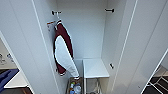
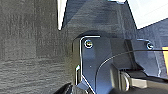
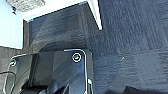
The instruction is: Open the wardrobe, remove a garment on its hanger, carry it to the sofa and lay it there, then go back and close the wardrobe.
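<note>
Wardrobe [image 1: 82,37]: open, doors swung wide, filling the head view's centre.
Dark red top [image 1: 62,50]: hanging at upper left inside.
White shelf [image 1: 95,68]: lower centre.
Grippers: cannot tell how either stands.
Carpet [image 3: 130,37]: dark grey.

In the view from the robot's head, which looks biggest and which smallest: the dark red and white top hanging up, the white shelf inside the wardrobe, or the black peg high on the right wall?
Largest to smallest, as they look in the head view:
1. The dark red and white top, hanging down the wardrobe's left side.
2. The flat white shelf, low on the right.
3. The small black peg, by far the smallest.
</note>
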